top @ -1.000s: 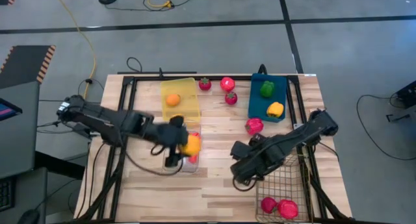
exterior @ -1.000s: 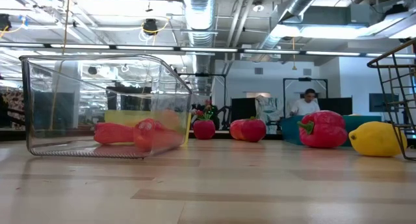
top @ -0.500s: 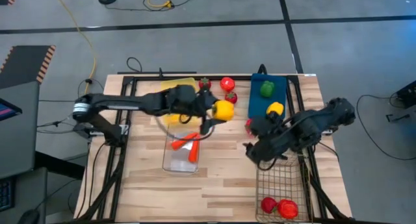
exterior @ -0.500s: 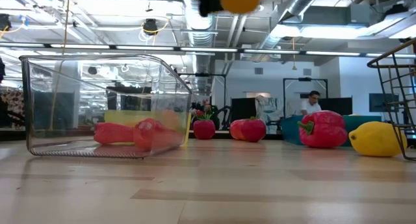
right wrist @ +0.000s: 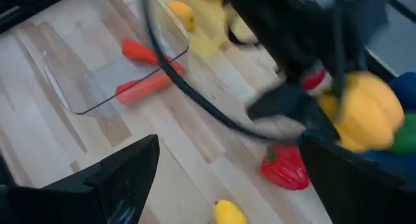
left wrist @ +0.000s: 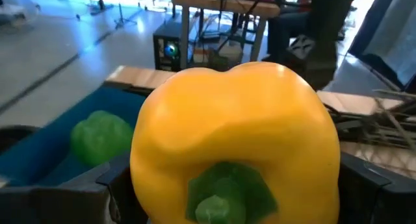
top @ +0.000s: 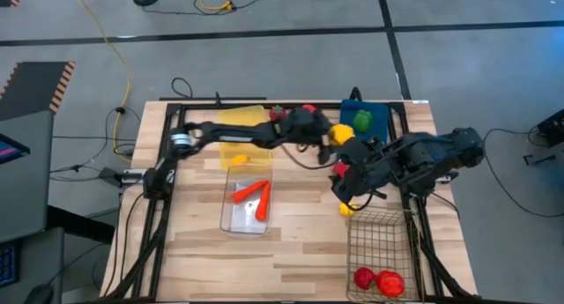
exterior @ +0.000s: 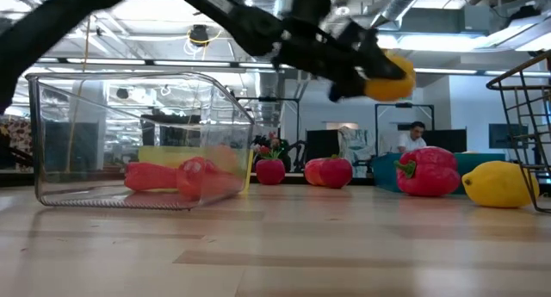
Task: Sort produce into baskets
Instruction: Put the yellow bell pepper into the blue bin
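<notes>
the left claw (top: 330, 135) is stretched far across the counter (top: 300, 242), pinching a yellow bell pepper (left wrist: 234, 143) between its fingers and carrying it in the air beside the dark blue bin (top: 381, 128). in that bin a green pepper (top: 362, 120) is visible; whatever else it holds is hidden by the arms. the right claw (top: 350, 188) hangs spread wide and empty over the middle right of the counter, above a red pepper (right wrist: 285, 165) and a lemon (right wrist: 225, 212), just short of the wire-mesh basket (top: 383, 242).

the main risk, as i judge it, is the two arms meeting: the left arm's reach ends right next to the right arm's forearm, and either one moving without the other clearing could knock the pepper loose. the grip itself looks modest for such a round, glossy thing; it could squirm out and roll off among the red produce nearby. letting go too early would land it on the bin's rim or the bare counter. the clear bin (top: 248, 198) with two carrots (top: 251, 194) and the yellow bin (top: 242, 132) sit well apart from all this.
</notes>
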{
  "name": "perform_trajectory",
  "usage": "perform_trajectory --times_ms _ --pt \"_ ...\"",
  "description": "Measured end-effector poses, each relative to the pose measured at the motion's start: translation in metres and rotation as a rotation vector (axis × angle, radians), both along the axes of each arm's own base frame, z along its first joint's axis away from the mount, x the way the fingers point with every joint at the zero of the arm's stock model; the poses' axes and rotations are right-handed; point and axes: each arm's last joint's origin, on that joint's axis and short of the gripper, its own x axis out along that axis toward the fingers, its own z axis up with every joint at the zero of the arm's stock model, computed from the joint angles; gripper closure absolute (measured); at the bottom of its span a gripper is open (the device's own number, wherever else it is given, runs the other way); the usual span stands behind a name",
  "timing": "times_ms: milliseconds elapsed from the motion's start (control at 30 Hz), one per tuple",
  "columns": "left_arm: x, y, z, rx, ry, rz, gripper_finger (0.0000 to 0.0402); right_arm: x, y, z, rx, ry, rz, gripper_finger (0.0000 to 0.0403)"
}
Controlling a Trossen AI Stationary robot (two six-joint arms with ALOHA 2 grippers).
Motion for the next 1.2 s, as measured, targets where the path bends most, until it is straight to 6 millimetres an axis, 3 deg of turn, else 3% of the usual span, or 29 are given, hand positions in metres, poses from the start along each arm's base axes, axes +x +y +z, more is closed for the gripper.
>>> perform_trajectory --times_ms 167,367,933,1200 --pt "0.044 0.014 -0.025 -0.045 0.009 -0.005 0.0088 0.005 -0.006 -0.002 -0.007 0.012 -0.023 0.0003" --pt "0.071 0.021 -0.046 -0.069 0.066 -0.01 0.0083 0.007 -0.011 -0.002 -0.004 0.012 -0.04 0.0003" --pt "0.072 0.023 -0.053 -0.069 0.137 0.047 0.0068 0.006 -0.011 -0.003 -0.004 0.014 -0.038 0.0003" --pt "0.071 0.023 -0.054 -0.029 0.154 0.035 0.0026 0.006 -0.011 -0.003 -0.003 0.014 -0.04 0.0003"
